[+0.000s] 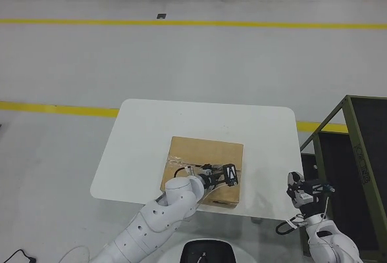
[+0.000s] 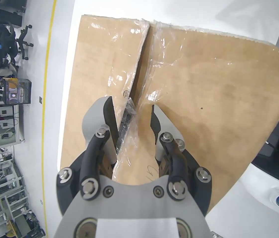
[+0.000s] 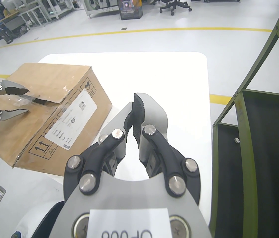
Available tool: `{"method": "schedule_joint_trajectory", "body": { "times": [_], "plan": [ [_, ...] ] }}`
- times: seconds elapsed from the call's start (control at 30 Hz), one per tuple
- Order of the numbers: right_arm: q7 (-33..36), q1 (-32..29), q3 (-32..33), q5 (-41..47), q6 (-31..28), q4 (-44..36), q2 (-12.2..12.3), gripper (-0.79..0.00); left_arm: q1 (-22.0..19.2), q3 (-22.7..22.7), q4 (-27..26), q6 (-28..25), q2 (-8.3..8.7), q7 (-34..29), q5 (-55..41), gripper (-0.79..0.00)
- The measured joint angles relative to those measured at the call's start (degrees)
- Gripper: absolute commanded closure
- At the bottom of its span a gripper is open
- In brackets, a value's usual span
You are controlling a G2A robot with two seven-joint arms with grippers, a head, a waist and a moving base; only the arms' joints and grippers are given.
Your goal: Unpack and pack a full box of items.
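Top view: the box [image 1: 200, 152] sits toward the table's [image 1: 266, 125] near edge, with the left gripper [image 1: 229, 174] over its lid — the nearer arm. Left wrist view: that gripper is spread astride the taped seam [image 2: 143, 55], which runs straight ahead. Right wrist view: the right gripper [image 3: 136, 107] is pressed together and empty — well apart from the box.

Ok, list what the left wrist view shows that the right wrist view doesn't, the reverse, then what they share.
Left wrist view: the gap between the top flaps along its full length, from above. Right wrist view: the white label on the box, the green cart, the shut right gripper. Shared: the box, its torn clear tape, the white table, the open left gripper at the gap.
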Motion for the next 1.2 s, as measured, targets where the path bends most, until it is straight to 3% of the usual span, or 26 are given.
{"method": "schedule_joint_trajectory", "body": {
  "times": [0.3,0.57,0.6,0.7,0.87,0.9,1.2],
  "plan": [
    [0.07,-0.60,0.44,0.16,0.13,-0.56,0.00,0.000,-0.18,-0.04,1.15,0.38,-0.44,-0.32,0.30,-0.369],
    [-0.01,-1.07,0.60,0.35,0.26,-1.19,-0.04,0.000,-0.64,0.02,2.08,0.89,-0.86,-0.23,1.00,-0.332],
    [-0.01,-1.14,0.63,0.35,0.30,-1.26,-0.04,0.000,-0.71,-0.06,2.19,0.91,-0.89,-0.19,0.99,-0.277],
    [-0.04,-1.36,0.77,0.46,0.28,-1.46,-0.05,0.000,-0.84,-0.20,2.44,1.00,-1.00,-0.04,1.13,-0.228],
    [-0.09,-1.79,0.95,0.70,0.34,-1.92,-0.08,0.000,-0.86,-0.52,2.54,1.27,-1.14,0.07,1.45,-0.068],
    [-0.11,-1.86,0.97,0.76,0.37,-1.98,-0.08,0.000,-0.83,-0.57,2.50,1.29,-1.16,0.09,1.54,0.000],
    [0.07,-2.28,1.05,1.41,0.59,-2.40,-0.17,0.000,-0.01,-1.90,1.27,2.90,-1.05,0.84,2.83,0.000]
  ]
}}
